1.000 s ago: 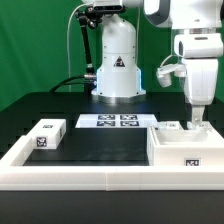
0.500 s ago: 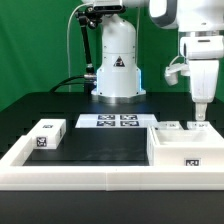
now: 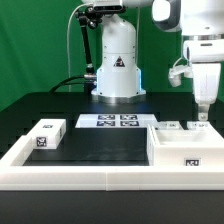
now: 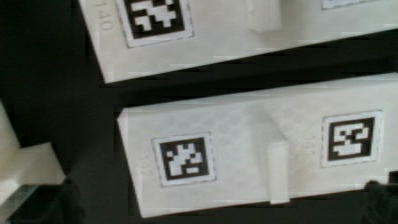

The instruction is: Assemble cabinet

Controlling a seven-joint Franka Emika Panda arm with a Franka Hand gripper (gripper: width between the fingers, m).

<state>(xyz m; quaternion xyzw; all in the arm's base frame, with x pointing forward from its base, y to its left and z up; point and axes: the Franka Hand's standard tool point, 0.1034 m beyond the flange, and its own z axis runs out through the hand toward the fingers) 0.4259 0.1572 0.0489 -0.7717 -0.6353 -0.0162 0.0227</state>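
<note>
The cabinet (image 3: pixel 186 151), a large white box with a tag on its front, stands at the exterior view's right. Two small white tagged parts (image 3: pixel 171 127) show at its back edge. A small white tagged block (image 3: pixel 47 135) lies at the exterior view's left. My gripper (image 3: pixel 203 117) hangs just above the cabinet's back right part and holds nothing. In the wrist view a white panel with two tags and a raised ridge (image 4: pixel 249 140) lies below the gripper (image 4: pixel 205 212). Another white tagged piece (image 4: pixel 187 35) lies beyond a dark gap. The dark fingers (image 4: pixel 32 205) show blurred at the corners, apart.
The marker board (image 3: pixel 115 121) lies flat in the middle, in front of the robot base (image 3: pixel 117 60). A long low white border rail (image 3: pixel 90 174) runs along the front and up the exterior view's left side. The table is black.
The arm has moved toward the exterior view's right, and the gripper has come down slightly above the cabinet. The parts have not moved.
</note>
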